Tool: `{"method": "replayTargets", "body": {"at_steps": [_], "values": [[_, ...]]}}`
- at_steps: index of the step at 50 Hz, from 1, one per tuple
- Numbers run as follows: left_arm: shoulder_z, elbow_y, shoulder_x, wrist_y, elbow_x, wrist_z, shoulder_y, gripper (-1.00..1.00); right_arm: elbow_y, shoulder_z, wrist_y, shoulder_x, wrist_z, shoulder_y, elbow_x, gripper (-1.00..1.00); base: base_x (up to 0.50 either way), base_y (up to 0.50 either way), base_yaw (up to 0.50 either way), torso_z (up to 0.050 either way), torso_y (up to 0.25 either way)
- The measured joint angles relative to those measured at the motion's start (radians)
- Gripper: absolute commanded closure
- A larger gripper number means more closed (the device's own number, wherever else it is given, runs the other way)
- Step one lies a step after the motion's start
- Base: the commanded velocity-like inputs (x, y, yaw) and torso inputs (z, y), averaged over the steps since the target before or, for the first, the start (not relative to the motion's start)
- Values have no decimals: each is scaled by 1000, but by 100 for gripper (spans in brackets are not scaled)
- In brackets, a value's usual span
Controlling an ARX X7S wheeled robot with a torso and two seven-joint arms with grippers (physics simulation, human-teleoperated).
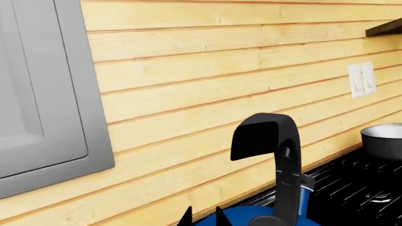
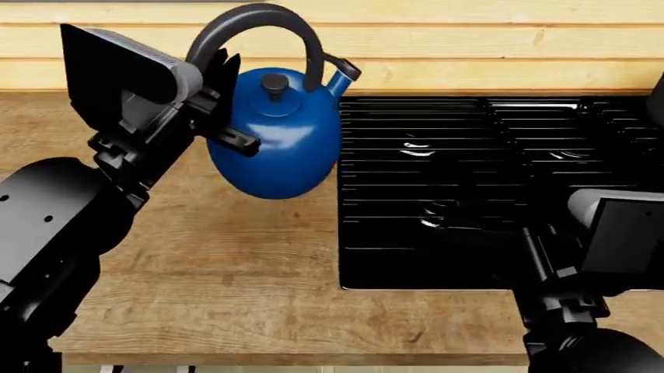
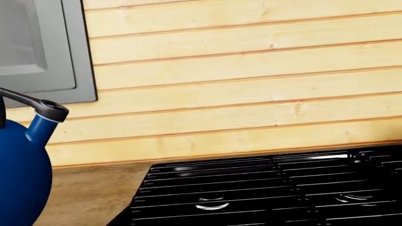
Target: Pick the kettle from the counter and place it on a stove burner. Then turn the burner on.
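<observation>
No readable writing, brand or label on anything in any view; the kettle (image 2: 275, 136) body is plain glossy blue, unmarked

Containers: kettle lid is on with black knob on top, contents not visible. A silver-grey pot (image 1: 383, 140) sits at the far side of the cooktop (image 2: 487, 186) in the left wrist view, only its rim and part of the wall in frame, contents hidden

Kettle is lifted off the counter (image 2: 207, 272), hanging above the wood just beside the left edge of the cooktop, its spout pointing toward the cooktop and back wall (image 2: 467, 47). Body reads roughly upright, slightly tilted. Not on any burner. Right wrist view shows the blue body and dark-tipped spout at the frame edge with counter and grates beyond

Left gripper (image 2: 213, 97) is closed on the kettle at the base of the arched dark-grey handle, fingers clamped beside the upper left of the body; left wrist view shows the handle arch close up with two dark finger tips at the bottom edge

Right gripper sits low at the right of the head view over the cooktop's front right part, well apart from the kettle; only the arm and wrist housing show, fingers out of sight, so wide or narrow cannot tell

Stove burner (image 2: 421, 148) caps show under the ridged black grates, nothing on them in head view

Left wrist view also shows a grey cabinet door (image 1: 44, 94) and a white wall switch plate (image 1: 362, 80) on the plank wall
</observation>
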Motion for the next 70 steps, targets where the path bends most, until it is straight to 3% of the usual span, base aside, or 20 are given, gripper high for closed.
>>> {"method": "replayTargets", "body": {"at_steps": [18,38,59,70], "values": [[12,-43,20,46,24,2,-20,100,4,0,-25,3,-10,-11,2,-100,-79,-385,0,0,1],[32,-118,46,119,66,20,-27,100,15,3,-56,0,-29,-21,14,-100,199,-410,0,0,2],[37,-158,62,149,73,18,17,100,30,-9,-71,4,-26,-26,-5,-100,14,-12,0,1,1],[42,-267,121,240,73,71,39,100,39,-13,-81,5,-26,-33,-12,-100,0,0,0,0,2]]}}
